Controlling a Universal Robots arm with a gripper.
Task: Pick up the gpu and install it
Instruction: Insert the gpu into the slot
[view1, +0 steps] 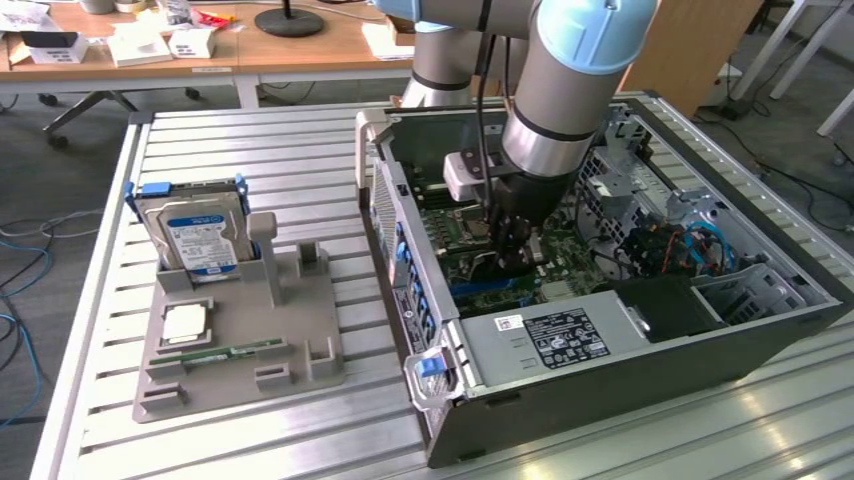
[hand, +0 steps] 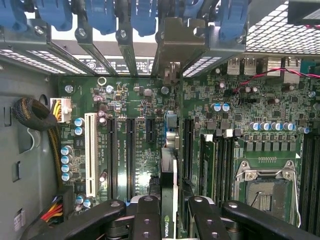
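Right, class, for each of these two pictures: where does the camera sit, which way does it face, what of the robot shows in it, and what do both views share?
Exterior view: off the arm, raised beside the table, looking down into the open computer case; the arm reaches into it.
Wrist view: on the wrist, facing the motherboard along the claw; black fingers grip the gpu edge-on.
Shared: the motherboard, the claw and the case's interior.

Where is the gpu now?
In the wrist view the gpu stands on edge in the pincer, over the motherboard's expansion slots, inside the computer case at the exterior view's right.
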